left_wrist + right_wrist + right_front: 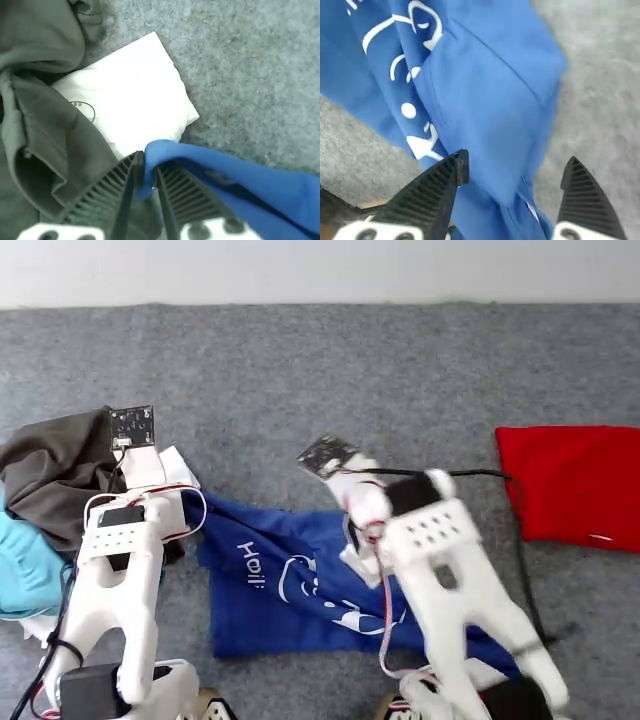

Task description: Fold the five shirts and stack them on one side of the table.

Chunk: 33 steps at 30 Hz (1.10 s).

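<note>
Near the table's (300, 370) front edge, midway along, the blue shirt (290, 590) lies rumpled. The left gripper (149, 167) pinches its corner beside the white shirt (130, 100) (a grey shirt (55, 470) and a teal shirt (25, 565) are heaped at the left edge). The right gripper (517, 167) hovers spread over blue cloth. A red shirt (570, 485) lies at the right edge.

A grey, carpet-like covering (300, 370) stretches across the whole table, its short nap flecked light and dark and lying flat from the near edge to the far one. Behind it, a plain white wall (320, 270) runs as an even band along the table's far edge, meeting the grey in a straight line
</note>
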Each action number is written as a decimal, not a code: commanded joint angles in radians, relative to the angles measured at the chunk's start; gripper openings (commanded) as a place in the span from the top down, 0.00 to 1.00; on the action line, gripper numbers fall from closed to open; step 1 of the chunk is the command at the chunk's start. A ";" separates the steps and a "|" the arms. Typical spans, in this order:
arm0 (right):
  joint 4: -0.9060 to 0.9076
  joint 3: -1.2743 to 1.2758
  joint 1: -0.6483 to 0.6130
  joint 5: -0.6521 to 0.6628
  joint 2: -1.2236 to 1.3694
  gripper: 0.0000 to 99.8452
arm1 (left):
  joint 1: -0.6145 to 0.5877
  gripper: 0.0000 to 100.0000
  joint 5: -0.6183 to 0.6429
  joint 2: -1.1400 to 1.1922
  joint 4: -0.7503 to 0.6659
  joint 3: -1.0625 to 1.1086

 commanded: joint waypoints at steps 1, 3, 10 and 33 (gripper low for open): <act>-0.045 -0.068 -0.018 -0.009 0.127 0.75 | 0.000 0.99 0.003 0.002 -0.014 -0.033; -0.050 -0.109 -0.013 -0.009 0.173 0.82 | 0.000 0.99 0.003 0.002 -0.014 -0.033; -0.085 -0.203 0.111 -0.011 0.271 0.98 | 0.000 0.99 0.003 0.002 -0.014 -0.031; -0.096 -0.092 -0.019 -0.063 0.341 0.85 | 0.003 0.99 -0.015 0.002 -0.014 -0.031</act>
